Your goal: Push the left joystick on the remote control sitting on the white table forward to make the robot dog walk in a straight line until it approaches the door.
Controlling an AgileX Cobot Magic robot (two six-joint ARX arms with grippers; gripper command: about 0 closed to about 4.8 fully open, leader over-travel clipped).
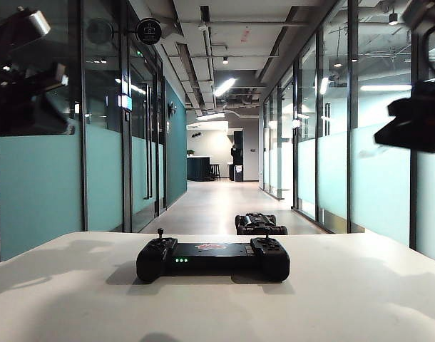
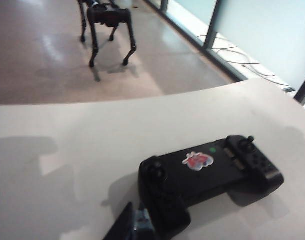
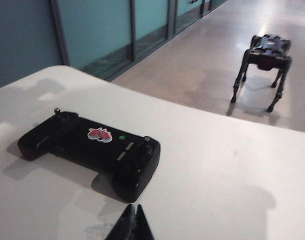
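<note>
Right wrist view, closed right hand (image 3: 132, 226) near remote control (image 3: 90, 148), left hand (image 2: 130, 225) closed.

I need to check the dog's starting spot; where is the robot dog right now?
The robot dog stands on the corridor floor just beyond the white table, behind the remote control and slightly right of centre in the exterior view.

In the exterior view the table's far edge hid the legs of the robot dog (image 1: 261, 224), just past the remote control (image 1: 212, 258) at about one o'clock. The left gripper (image 2: 134, 225) and right gripper (image 3: 131, 226) were each cut off at six o'clock; the left one was closed.
</note>
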